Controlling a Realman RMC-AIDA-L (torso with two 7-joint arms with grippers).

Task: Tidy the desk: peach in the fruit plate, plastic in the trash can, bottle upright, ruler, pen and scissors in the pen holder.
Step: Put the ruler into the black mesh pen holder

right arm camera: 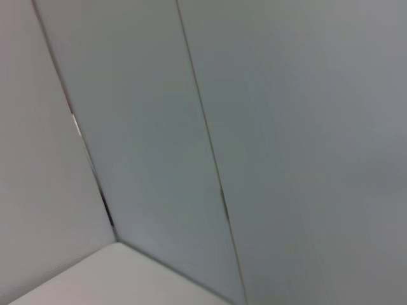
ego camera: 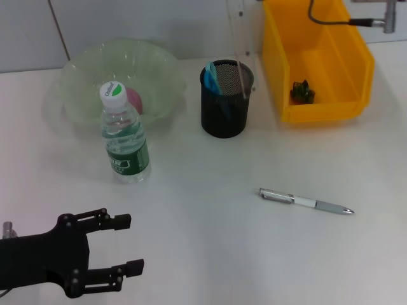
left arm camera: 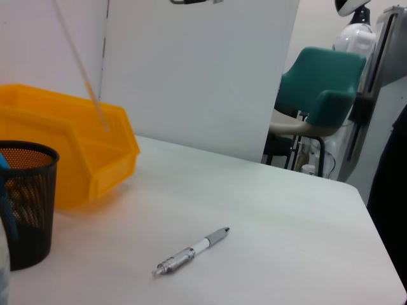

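Note:
A silver pen (ego camera: 304, 201) (left arm camera: 191, 251) lies flat on the white desk, right of centre. The black mesh pen holder (ego camera: 227, 99) (left arm camera: 24, 203) stands behind it with blue-handled scissors (ego camera: 212, 76) in it, and a clear ruler (ego camera: 242, 77) is held in the air above the desk. A green-labelled water bottle (ego camera: 124, 135) stands upright in front of the clear fruit plate (ego camera: 82, 76), where the pink peach (ego camera: 134, 99) rests. The yellow trash can (ego camera: 318, 60) (left arm camera: 76, 152) holds a dark green bit of plastic (ego camera: 302, 92). My left gripper (ego camera: 121, 244) hovers open at the near left, holding nothing. The right gripper is out of view.
A black cable and a metal fitting (ego camera: 381, 22) hang over the yellow bin's far edge. A teal chair (left arm camera: 321, 95) and other equipment stand beyond the desk's far side. The right wrist view shows grey wall panels and a bit of the white desk.

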